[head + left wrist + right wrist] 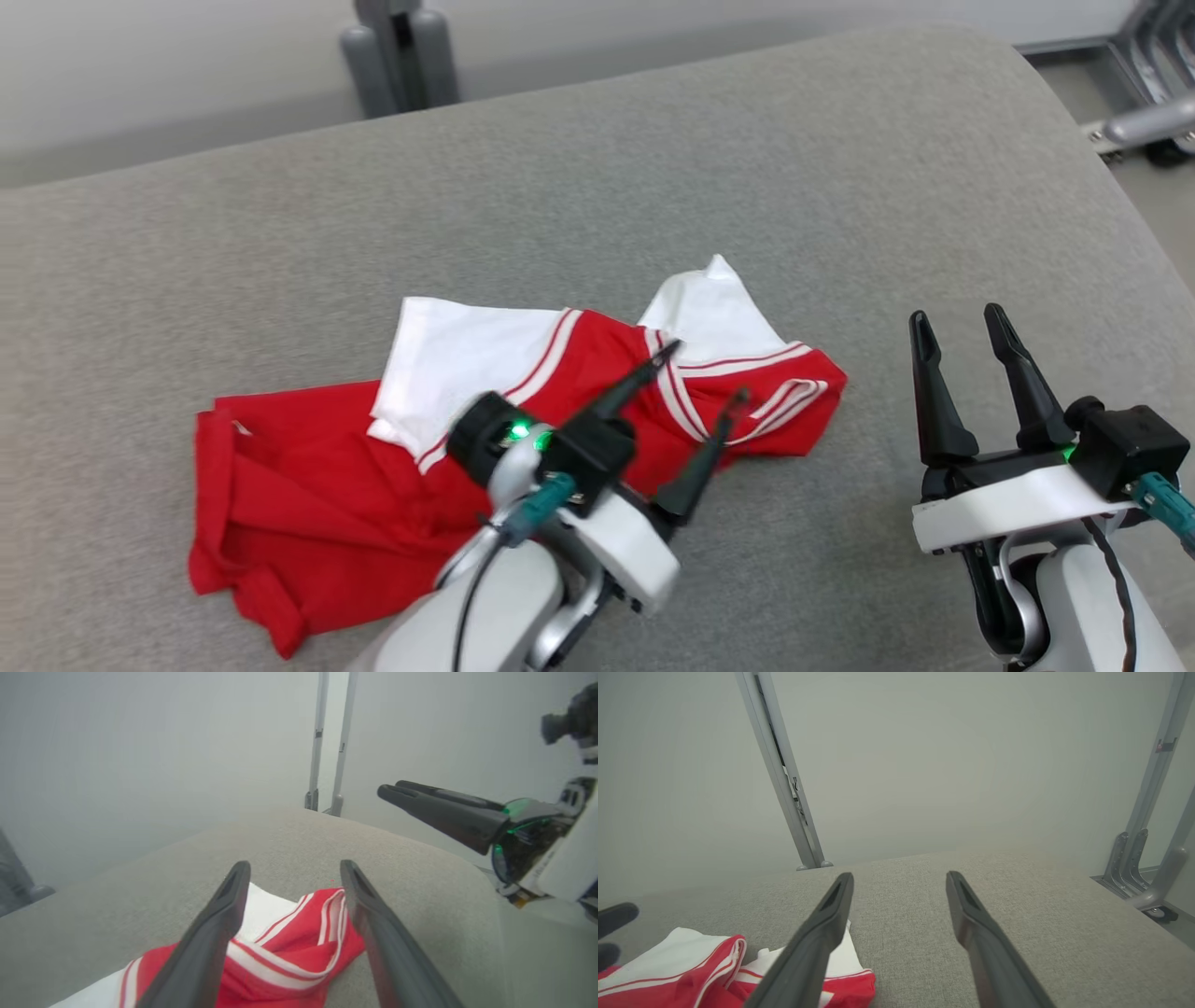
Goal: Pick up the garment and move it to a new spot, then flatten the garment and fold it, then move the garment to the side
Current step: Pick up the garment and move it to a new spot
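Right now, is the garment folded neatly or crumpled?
Crumpled, not folded: the garment lies in uneven overlapping bunches on the grey cushion.

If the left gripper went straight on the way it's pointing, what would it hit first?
Hard to say; the left gripper points almost level, but whether it would meet the garment's red striped end or the grey cushion, or pass over both to something beyond, is unclear.

Crumpled red garment [308,485] with white striped panels, on the grey padded surface [653,168].
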Robot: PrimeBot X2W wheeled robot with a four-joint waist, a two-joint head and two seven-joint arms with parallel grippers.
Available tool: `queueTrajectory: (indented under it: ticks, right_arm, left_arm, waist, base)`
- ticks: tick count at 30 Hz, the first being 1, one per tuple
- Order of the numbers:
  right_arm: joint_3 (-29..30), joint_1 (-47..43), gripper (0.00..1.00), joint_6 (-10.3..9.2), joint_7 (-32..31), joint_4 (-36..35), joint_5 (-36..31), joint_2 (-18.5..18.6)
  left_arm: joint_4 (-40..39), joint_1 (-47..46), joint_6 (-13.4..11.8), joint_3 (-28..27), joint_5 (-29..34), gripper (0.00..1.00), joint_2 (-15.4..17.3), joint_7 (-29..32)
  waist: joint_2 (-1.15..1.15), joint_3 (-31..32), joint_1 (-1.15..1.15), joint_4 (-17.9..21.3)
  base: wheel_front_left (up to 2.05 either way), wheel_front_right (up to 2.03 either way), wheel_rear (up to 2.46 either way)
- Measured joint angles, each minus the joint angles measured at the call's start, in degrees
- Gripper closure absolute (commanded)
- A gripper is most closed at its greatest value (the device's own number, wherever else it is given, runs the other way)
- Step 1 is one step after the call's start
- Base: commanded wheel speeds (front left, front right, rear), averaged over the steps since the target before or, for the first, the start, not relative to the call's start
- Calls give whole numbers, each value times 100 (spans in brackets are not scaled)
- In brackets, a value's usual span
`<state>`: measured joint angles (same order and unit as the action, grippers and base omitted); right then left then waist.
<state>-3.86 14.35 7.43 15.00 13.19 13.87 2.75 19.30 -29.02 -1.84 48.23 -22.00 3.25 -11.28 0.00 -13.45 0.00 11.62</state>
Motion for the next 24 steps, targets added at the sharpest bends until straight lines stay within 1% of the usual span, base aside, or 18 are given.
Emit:
queueTrajectory:
  ticks: [3,8,11,13,16,19,24]
  right_arm:
    - [27,-75,0,0,0,-22,-31,-2]
    - [68,-101,0,0,1,-34,-85,-3]
    - [86,-178,0,0,16,-26,-133,-2]
    - [92,-198,0,0,15,-11,-145,-4]
    - [103,-232,0,0,-20,1,-185,-3]
    - [114,-369,0,0,-53,-3,-205,-2]
    - [118,-500,0,0,-175,-118,-252,12]
  left_arm:
    - [-238,177,-285,-334,-102,0,179,-135]
    - [-577,534,-772,-940,-286,0,575,-237]
    - [-742,781,-1036,-1354,-417,0,825,-282]
    - [-815,931,-1160,-1596,-511,0,972,-292]
    - [-924,1178,-1311,-1952,-621,0,1220,-313]
    - [-1056,1416,-1404,-2252,-699,0,1430,-338]
    - [-1344,1802,-1400,-2608,-808,0,1685,-355]
  waist:
    - [0,120,0,-183]
    - [0,317,0,-483]
    - [0,431,0,-639]
    - [0,506,0,-729]
    - [0,631,0,-832]
    - [0,753,0,-916]
    - [0,908,0,-1008]
  base:
    - [0,0,0]
    - [0,0,0]
    - [0,0,0]
    - [0,0,0]
    - [0,0,0]
    - [0,0,0]
    - [0,0,0]
